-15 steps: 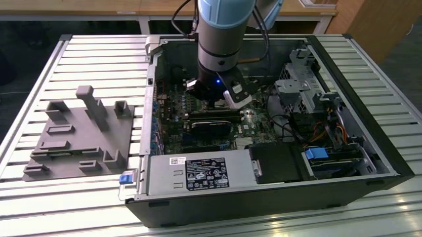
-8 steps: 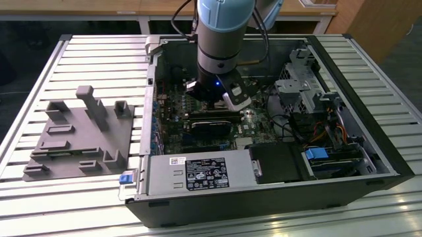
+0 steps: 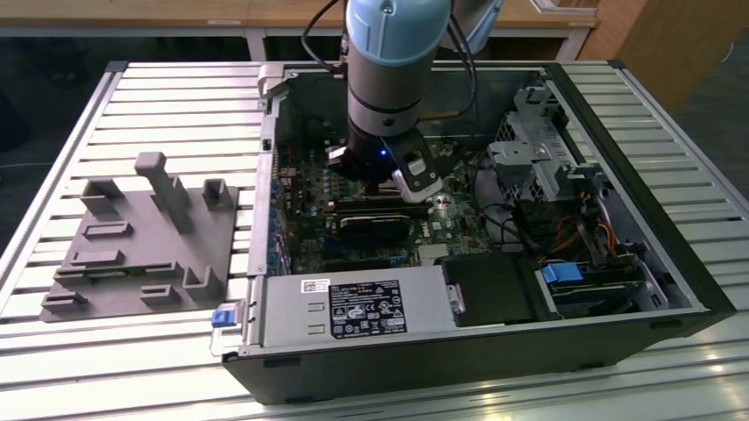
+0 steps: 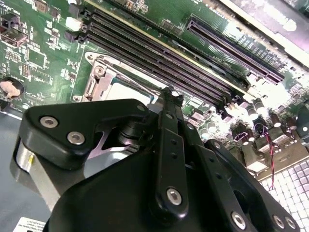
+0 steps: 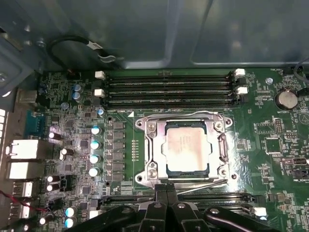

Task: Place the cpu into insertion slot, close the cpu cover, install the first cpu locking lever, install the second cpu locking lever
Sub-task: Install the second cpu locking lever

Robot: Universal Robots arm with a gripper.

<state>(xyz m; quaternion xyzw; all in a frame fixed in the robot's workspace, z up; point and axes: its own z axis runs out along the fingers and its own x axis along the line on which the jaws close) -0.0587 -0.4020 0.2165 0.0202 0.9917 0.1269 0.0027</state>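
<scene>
Above the insertion slot [image 5: 186, 147], the arm stands vertical, its tool [image 5: 166, 187] pinched narrow, holding nothing.

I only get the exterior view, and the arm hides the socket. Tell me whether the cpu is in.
Observer: Yes. In the first wrist view the cpu sits in the insertion slot, pale face up.
Operator: Report the cover.
Observer: The cpu cover lies flat, framing the chip.
Operator: Now the claw.
Observer: The claw is at the cover's edge, its jaws together.
</scene>
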